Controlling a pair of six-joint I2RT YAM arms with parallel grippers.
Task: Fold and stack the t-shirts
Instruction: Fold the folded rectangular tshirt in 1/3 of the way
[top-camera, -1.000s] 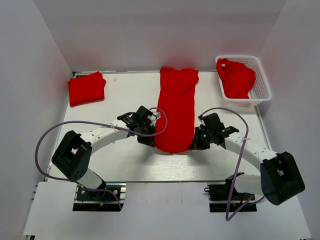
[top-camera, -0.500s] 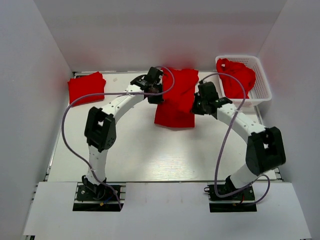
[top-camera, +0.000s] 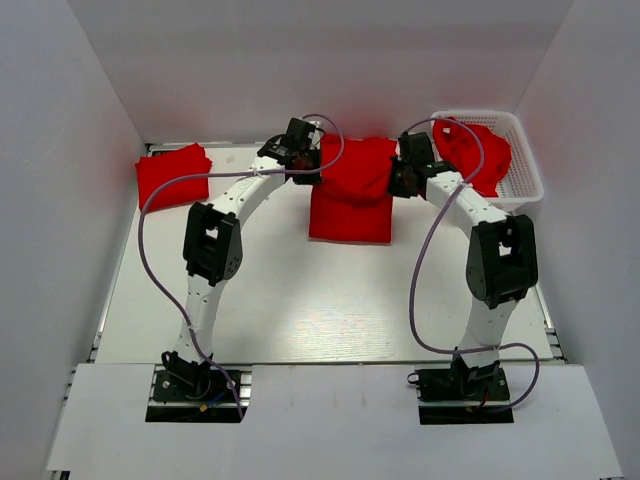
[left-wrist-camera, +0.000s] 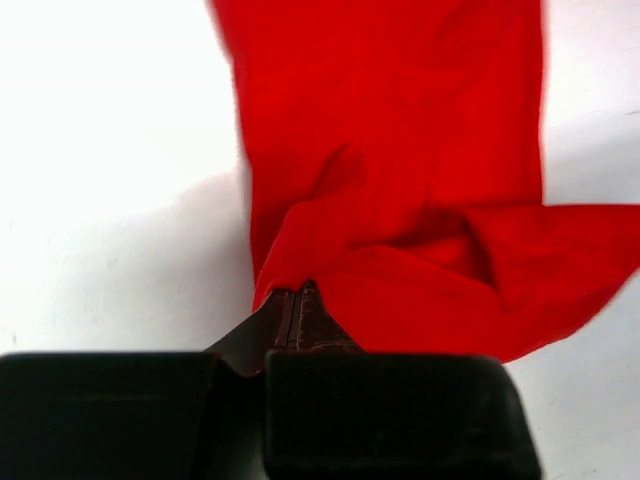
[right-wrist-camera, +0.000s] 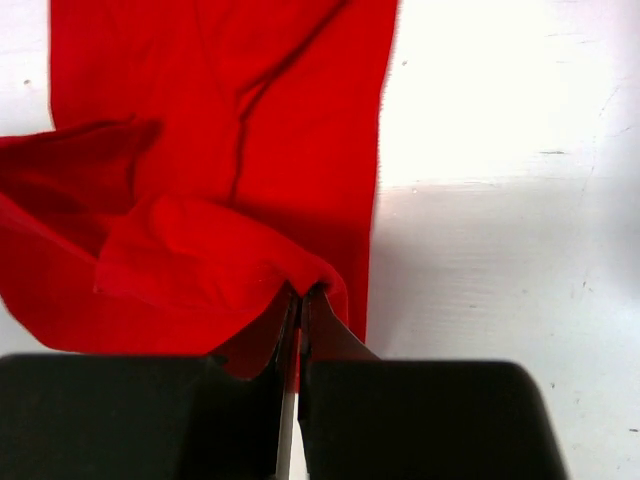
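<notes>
- Currently the left gripper (left-wrist-camera: 297, 302) is clamped on a bunched fold at one side edge of the middle t-shirt (top-camera: 350, 212), near the far edge of the table (top-camera: 300, 300).
- The right gripper (right-wrist-camera: 300, 300) is pinched tight on the opposite side edge of the same shirt.
- Between the two, the cloth is doubled over itself, its lower part lying flat on the table towards the arms' bases.
- A folded t-shirt (top-camera: 173, 176) lies at the far left corner, well apart.
- A crumpled t-shirt (top-camera: 475, 152) sits in the white basket (top-camera: 522, 176) at the far right corner.
</notes>
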